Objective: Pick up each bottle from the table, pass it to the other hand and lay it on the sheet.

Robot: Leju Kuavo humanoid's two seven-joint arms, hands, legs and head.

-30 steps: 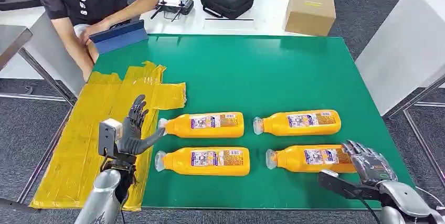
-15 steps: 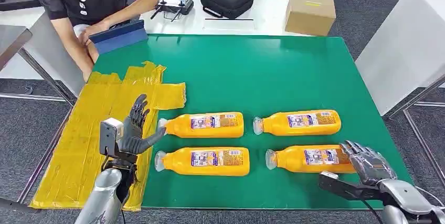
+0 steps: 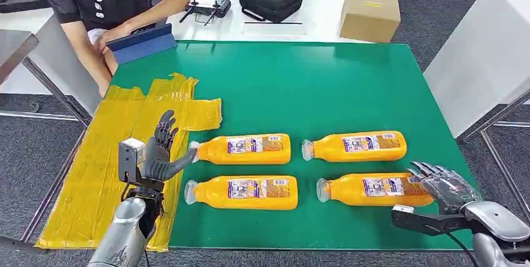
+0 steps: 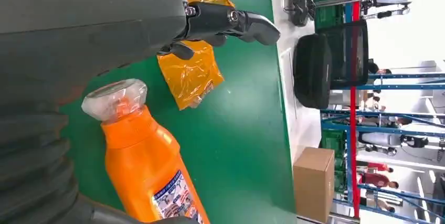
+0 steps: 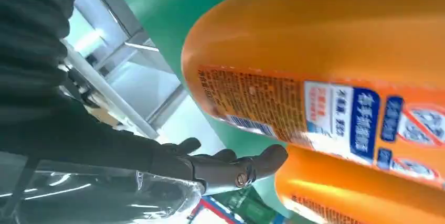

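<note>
Head view shows four orange bottles lying on their sides on the green tabletop (image 3: 325, 85), in two rows of two, caps pointing toward the yellow sheet (image 3: 106, 167) that covers the tabletop's left edge. The right hand (image 3: 445, 187) sits at the base of the near-right bottle (image 3: 369, 189), close to the tabletop's near right corner, fingers spread and holding nothing; whether they touch the bottle I cannot tell. The left hand (image 3: 161, 154) is raised over the sheet's inner edge, fingers apart and empty, its thumb just beside the cap of the far-left bottle (image 3: 244, 148). None of the bottles is on the sheet yet.

The risk, as I judge it, lies in the right hand closing from the base end: a round, smooth bottle may roll or slide away and knock the far-right bottle (image 3: 356, 146) or near-left bottle (image 3: 244, 192). A grip so far from the middle could also let the bottle tip during the pass to the other hand.
</note>
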